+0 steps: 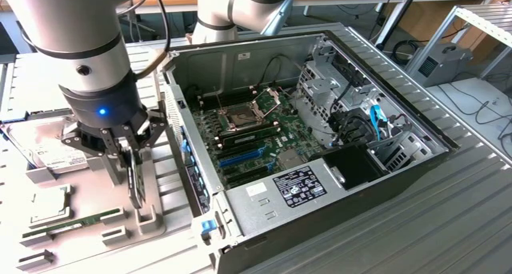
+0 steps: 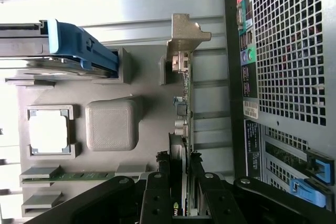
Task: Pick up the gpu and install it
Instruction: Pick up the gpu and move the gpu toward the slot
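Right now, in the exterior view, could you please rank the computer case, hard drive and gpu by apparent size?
Largest: computer case.
Next: hard drive, though the arm hides part.
Smallest-looking: gpu, seen edge-on, so unsure.

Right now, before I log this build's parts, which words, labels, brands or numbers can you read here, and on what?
No text here reads clearly.
black label on the power supply: print too small to read.
white label on the hard drive: blurred.
stickers on the computer case rear: too small.
green mark on the gpu: a tiny logo, unreadable.
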Tool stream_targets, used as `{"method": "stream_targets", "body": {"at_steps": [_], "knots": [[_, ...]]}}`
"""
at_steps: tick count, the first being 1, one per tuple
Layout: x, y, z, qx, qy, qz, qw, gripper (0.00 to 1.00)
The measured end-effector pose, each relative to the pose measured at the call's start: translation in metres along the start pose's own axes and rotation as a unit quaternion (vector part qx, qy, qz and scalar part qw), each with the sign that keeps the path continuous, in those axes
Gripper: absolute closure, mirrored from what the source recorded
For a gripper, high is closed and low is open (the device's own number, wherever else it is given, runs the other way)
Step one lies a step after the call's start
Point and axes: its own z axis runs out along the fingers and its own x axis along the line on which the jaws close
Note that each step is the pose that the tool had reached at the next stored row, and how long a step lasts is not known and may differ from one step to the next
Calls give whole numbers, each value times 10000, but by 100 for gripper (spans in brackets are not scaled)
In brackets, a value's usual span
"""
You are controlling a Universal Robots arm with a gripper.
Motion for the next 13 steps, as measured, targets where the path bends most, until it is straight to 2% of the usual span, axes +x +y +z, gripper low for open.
{"method": "stream_targets", "body": {"at_steps": [13], "knots": [[-1,11,-64,13,-1,-1,10000,74]]}}
